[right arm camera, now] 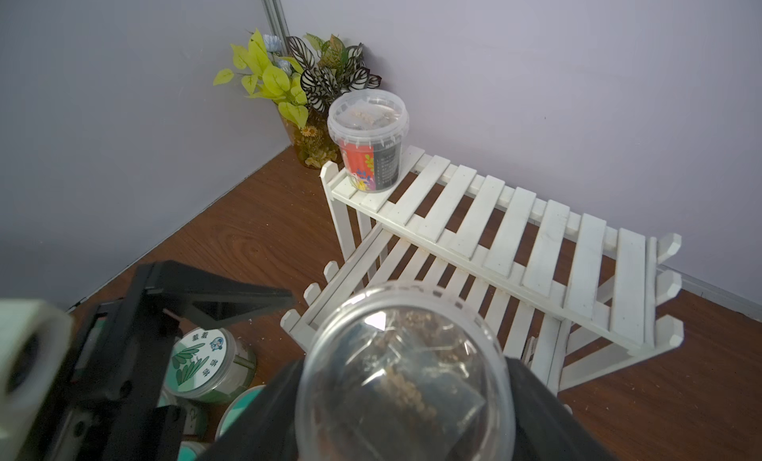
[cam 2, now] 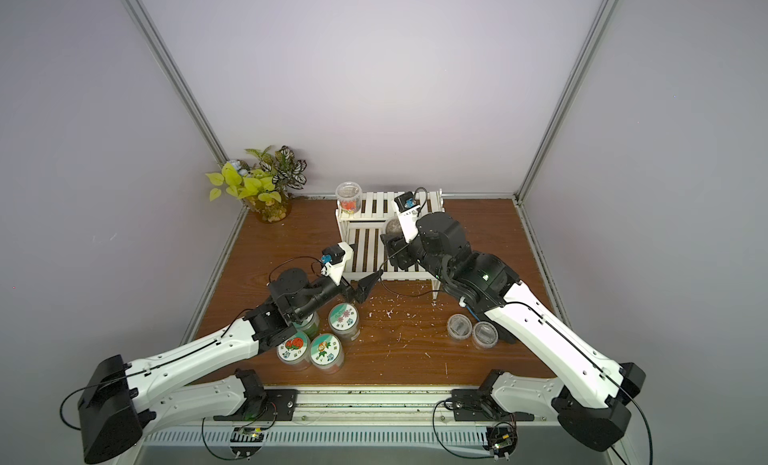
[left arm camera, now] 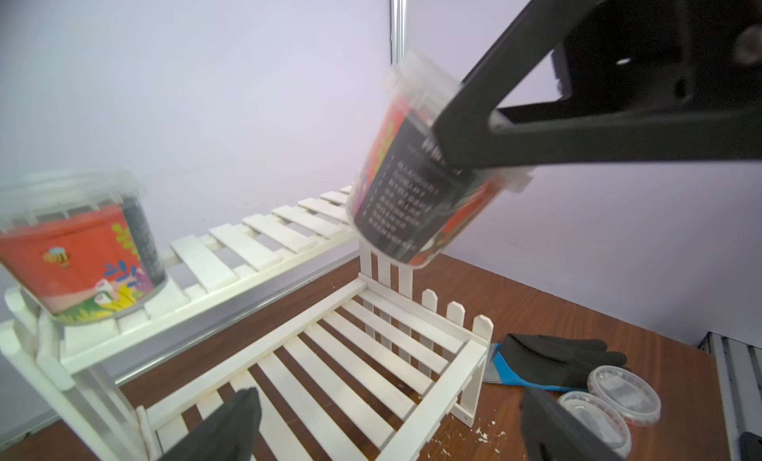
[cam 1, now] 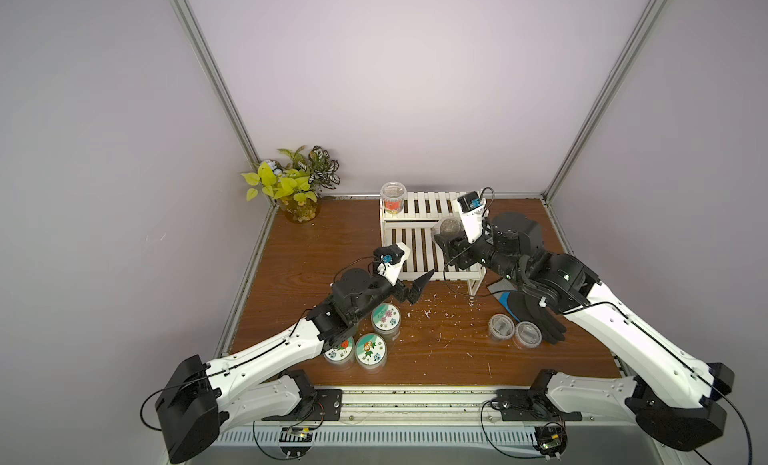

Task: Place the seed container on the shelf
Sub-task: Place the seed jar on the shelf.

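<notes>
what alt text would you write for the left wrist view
The right gripper holds a tilted seed container above the white slatted shelf. A second container stands on the upper tier's end; a black glove and two clear lids lie on the wooden table.

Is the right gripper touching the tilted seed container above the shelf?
Touching. The left wrist view shows a finger pressed against the side of the seed container; the right wrist view shows the right gripper clamping it from both sides.
</notes>
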### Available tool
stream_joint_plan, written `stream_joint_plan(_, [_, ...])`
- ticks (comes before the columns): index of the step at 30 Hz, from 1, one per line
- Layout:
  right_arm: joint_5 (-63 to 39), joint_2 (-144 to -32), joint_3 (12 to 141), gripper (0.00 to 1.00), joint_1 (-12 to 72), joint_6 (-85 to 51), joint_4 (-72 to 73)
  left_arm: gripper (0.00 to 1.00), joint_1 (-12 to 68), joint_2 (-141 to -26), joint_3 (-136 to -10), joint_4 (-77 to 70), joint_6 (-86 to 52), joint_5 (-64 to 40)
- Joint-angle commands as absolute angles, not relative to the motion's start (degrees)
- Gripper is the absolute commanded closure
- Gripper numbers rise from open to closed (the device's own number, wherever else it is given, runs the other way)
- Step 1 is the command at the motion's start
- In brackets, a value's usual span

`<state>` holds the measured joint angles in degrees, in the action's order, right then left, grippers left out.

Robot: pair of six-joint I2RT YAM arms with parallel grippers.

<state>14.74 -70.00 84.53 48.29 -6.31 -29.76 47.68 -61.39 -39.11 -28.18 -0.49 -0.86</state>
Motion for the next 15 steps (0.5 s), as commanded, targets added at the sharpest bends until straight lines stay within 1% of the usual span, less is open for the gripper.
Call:
stream_joint_plan(1, [14.0,-71.4,89.3,0.28,47.9,-3.8,-26.9,0.0,43.6,-60.6,-41.1,-25.6,0.8,-4.7])
stream_joint_plan(9, [12.2,-78.6,98.6,0.29,46.4,-2.7,-30.1,0.0,36.3,-58.6,-41.8,-22.9,-1.2,-12.0])
stream_joint_plan(15, [9.9,-86.4,107.6,0.28,44.1,-2.6,-36.0,0.0,33.7,-59.0,-43.7,-22.0,-0.8,-13.1])
